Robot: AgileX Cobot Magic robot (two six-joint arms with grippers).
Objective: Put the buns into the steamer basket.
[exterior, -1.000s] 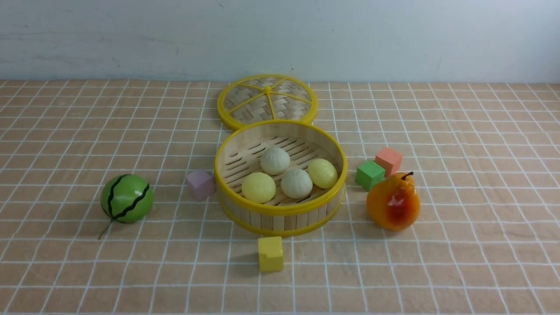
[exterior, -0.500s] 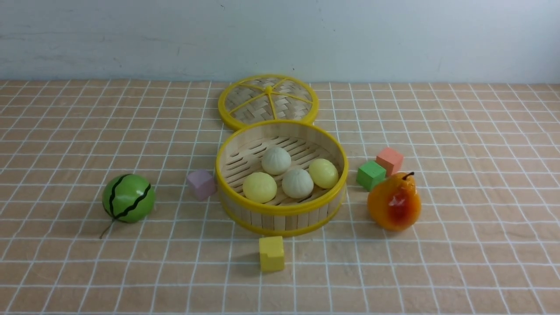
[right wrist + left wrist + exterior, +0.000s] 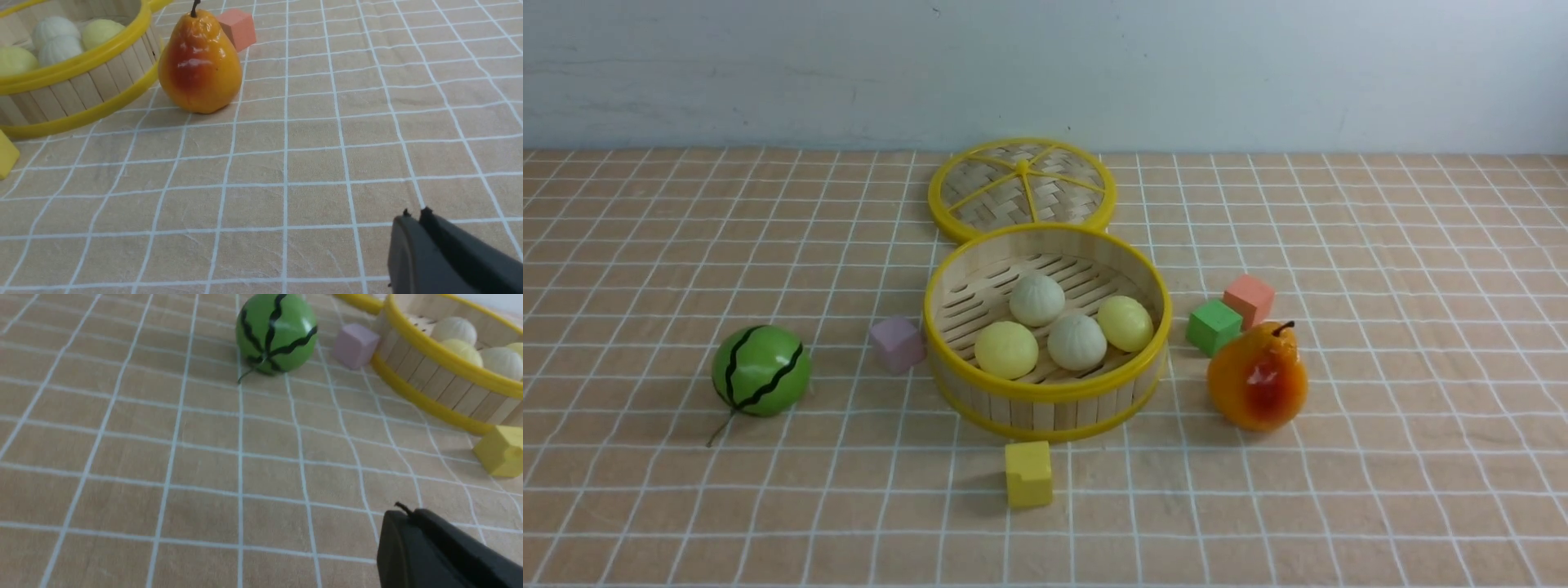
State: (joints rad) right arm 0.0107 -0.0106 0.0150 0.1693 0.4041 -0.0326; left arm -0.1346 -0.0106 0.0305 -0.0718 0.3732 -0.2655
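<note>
The steamer basket stands mid-table with all the buns inside it: two pale yellow ones and two off-white ones. The basket also shows in the left wrist view and the right wrist view, buns within. Neither gripper shows in the front view. My left gripper is shut and empty, over bare cloth well short of the basket. My right gripper is shut and empty, over bare cloth away from the basket.
The flat woven lid lies behind the basket. A toy watermelon sits left, a pink cube by the basket's left wall, a yellow cube in front, and a pear, green cube and orange cube right.
</note>
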